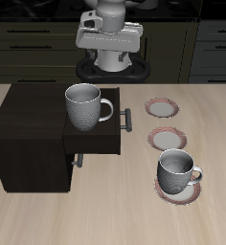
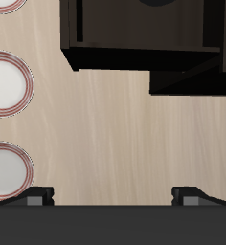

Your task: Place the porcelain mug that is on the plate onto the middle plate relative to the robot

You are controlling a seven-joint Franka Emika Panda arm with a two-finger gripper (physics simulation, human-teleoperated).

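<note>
The porcelain mug (image 1: 175, 170), glossy grey-white, stands upright on the plate (image 1: 182, 191) nearest the table's front edge. The middle plate (image 1: 168, 138) is bare; it also shows in the wrist view (image 2: 5, 84). A third plate (image 1: 164, 107) lies farther back, and shows in the wrist view too (image 2: 4, 172). My gripper (image 1: 109, 50) hangs high near the robot's base, far behind the mug. In the wrist view my gripper (image 2: 115, 197) is open and empty, fingertips (image 2: 38, 197) wide apart. The mug is out of the wrist view.
A dark cabinet (image 1: 29, 134) stands beside the plates with its drawer (image 1: 96, 142) pulled out toward them. A matte speckled mug (image 1: 85, 105) stands in the cabinet's open drawer. The cabinet also shows in the wrist view (image 2: 144, 38).
</note>
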